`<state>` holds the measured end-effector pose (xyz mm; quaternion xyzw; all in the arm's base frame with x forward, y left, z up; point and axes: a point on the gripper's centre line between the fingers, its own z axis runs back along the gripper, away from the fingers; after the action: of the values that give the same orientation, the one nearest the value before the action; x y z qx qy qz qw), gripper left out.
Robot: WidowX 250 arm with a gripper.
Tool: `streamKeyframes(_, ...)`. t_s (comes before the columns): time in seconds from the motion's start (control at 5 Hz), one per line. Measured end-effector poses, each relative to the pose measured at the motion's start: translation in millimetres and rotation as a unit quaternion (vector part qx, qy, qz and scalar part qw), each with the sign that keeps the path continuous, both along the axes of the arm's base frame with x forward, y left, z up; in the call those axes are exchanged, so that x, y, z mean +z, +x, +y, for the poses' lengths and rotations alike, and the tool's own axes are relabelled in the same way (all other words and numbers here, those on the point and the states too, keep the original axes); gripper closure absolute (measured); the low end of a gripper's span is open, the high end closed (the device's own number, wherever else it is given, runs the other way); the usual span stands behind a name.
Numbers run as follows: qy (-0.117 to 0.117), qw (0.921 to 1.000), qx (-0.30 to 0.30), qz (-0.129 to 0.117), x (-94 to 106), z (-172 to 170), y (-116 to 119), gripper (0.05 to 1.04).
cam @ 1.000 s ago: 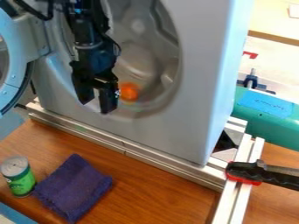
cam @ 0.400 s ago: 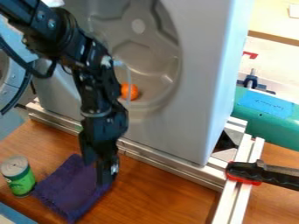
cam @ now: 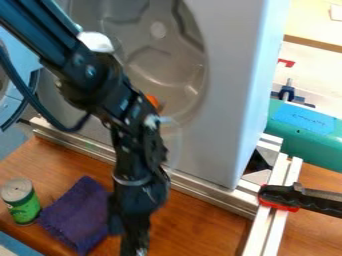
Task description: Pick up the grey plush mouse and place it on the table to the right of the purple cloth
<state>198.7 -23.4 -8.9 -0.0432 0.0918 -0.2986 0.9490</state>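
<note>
- My gripper (cam: 127,239) hangs over the wooden surface (cam: 197,220); I cannot tell how wide it stands.
- Purple cloth (cam: 75,215) lies just left of it, green can (cam: 24,206) farther left.

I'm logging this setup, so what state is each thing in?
Round door: swung open
Purple cloth: spread on the table
Green can: upright
Orange object: inside the recess, partly hidden
Clamp: set on the metal rail
Gripper: low, beside the cloth
</note>
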Motion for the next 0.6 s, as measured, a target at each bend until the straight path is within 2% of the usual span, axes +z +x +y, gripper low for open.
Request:
streamKeyframes(0.2,-0.014,0.9995,-0.028,0.009,-0.4,-22.7,-12.0,0.083)
streamKeyframes(0.4,-0.023,0.9984,-0.051,0.007,-3.8,-46.2,-16.2,0.083)
streamKeyframes(0.6,0.004,0.9979,-0.062,0.018,-28.6,-52.5,-17.8,0.083)
